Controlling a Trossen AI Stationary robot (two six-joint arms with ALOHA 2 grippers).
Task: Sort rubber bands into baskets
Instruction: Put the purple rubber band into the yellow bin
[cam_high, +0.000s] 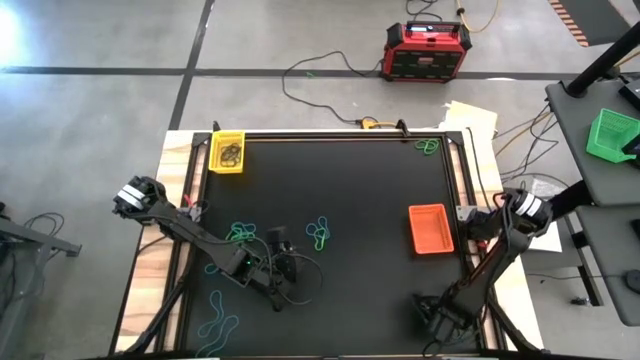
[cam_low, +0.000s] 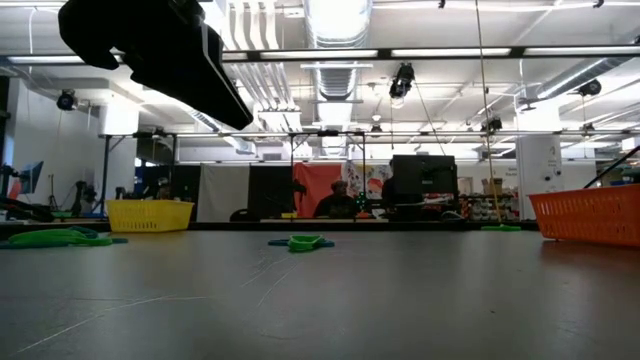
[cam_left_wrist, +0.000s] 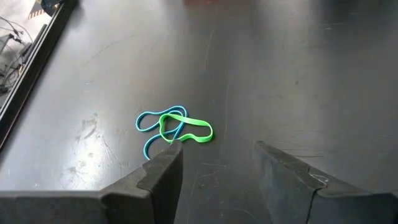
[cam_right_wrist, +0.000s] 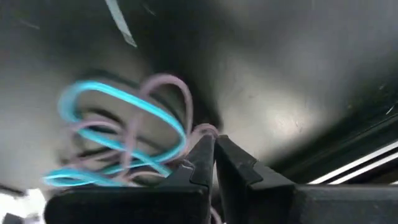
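- Currently the right gripper is down at the near right corner of the black table, nearer than the orange basket, with its two fingers pressed together
- Pinched at those fingertips is a pale purple rubber band, tangled with a bright blue rubber band; whether the blue one is also caught between the fingers cannot be told
- Meanwhile the left gripper is held well above the table, left of the orange basket and well apart from it, its fingers spread with nothing between them
- Just ahead of the left fingers lie a green rubber band and a blue rubber band looped through each other, flat on the table
- From above, this tangled pair lies between the left gripper and the orange basket, nearer the gripper
- More teal and green bands lie left of the left gripper, and a further loose group lies at the near left edge, far from the orange basket
- A yellow basket stands at the far left corner, diagonally across from the orange basket, with dark bands inside
- A green band lies at the far edge, straight beyond the orange basket
- A green basket rests off the table on a grey side surface, right of and beyond the orange basket
- A red and black box stands on the floor beyond the table
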